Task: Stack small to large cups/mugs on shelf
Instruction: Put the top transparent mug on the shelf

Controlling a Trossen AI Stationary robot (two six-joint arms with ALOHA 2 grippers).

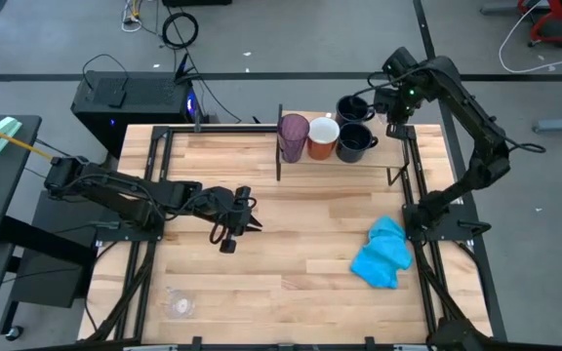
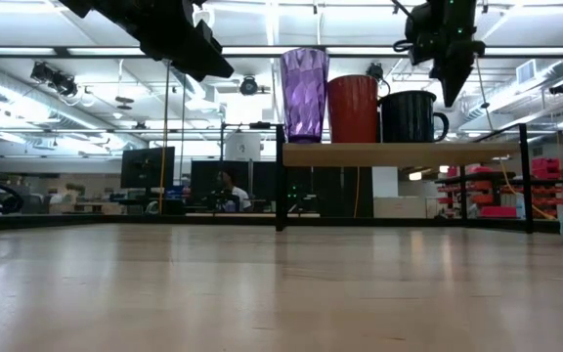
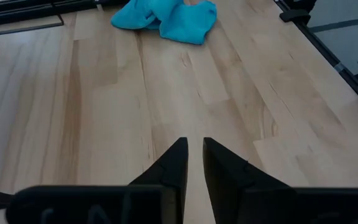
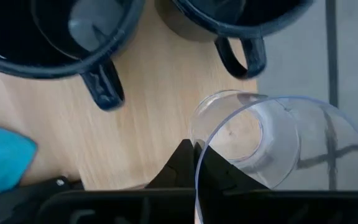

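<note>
The shelf stands across the table's far side. On its board stand a purple tumbler, an orange mug and two navy mugs, all on their bases. My right gripper hovers over the shelf's right end, just right of the navy mugs, and is shut on a small clear cup. My left gripper hangs over the table's middle with a narrow gap between its fingers and nothing in it. A second clear cup stands at the table's near left. My right gripper pinches the clear cup's wall at the rim, one finger inside and one outside. The fingers come from above, pointing steeply down. The cup hangs below them, mouth up, lifted clear over the shelf board's right end beside the navy mugs' handles.
A bright blue cloth lies crumpled at the table's right side. Thin black uprights stand at the shelf's ends. Bare wood lies between the shelf and the near edge.
</note>
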